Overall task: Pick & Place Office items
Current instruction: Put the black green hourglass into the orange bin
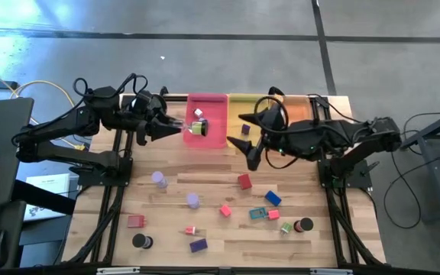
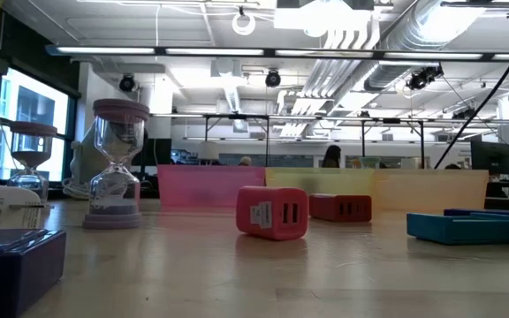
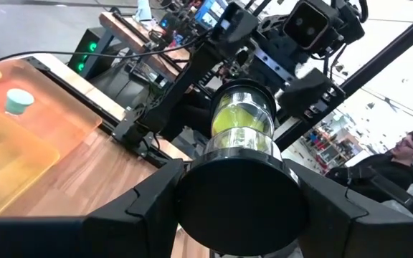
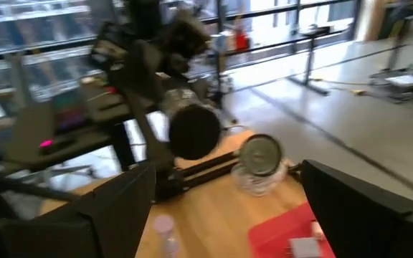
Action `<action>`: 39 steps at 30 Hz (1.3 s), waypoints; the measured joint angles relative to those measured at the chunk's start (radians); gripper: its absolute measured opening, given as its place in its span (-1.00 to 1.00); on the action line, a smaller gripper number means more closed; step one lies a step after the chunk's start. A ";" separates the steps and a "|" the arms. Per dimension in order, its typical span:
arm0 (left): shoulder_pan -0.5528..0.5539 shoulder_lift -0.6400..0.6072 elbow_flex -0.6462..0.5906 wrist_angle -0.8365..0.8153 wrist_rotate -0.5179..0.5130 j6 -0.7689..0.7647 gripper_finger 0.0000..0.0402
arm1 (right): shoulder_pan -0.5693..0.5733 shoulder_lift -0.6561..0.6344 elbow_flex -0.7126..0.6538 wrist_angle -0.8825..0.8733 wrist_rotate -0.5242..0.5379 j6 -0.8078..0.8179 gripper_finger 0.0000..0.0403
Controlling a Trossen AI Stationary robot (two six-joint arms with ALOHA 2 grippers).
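Note:
My left gripper is shut on a clear cylinder with black end caps and yellow-green filling, held above the pink tray. My right gripper hangs open and empty over the yellow tray's near edge, facing the left arm. Its fingers stand wide apart in the right wrist view. Several small office items lie on the wood nearer the front: lavender cylinders, a red block, a blue block and black discs. My left gripper pinches the cylinder's near black end cap between its two fingers, one on each side. The fingers lie level and point toward the table's right. The cylinder sticks straight out ahead of them, lifted clear above the pink tray.
Pink, yellow and orange trays line the far edge. The pink one holds a white piece. A round silver-topped object sits beside the left arm. In the low view a lavender hourglass stands left of a red block.

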 joint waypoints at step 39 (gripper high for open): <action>-0.029 0.085 0.000 0.130 0.001 0.261 0.03 | -0.093 0.099 0.000 0.157 -0.221 -0.112 0.66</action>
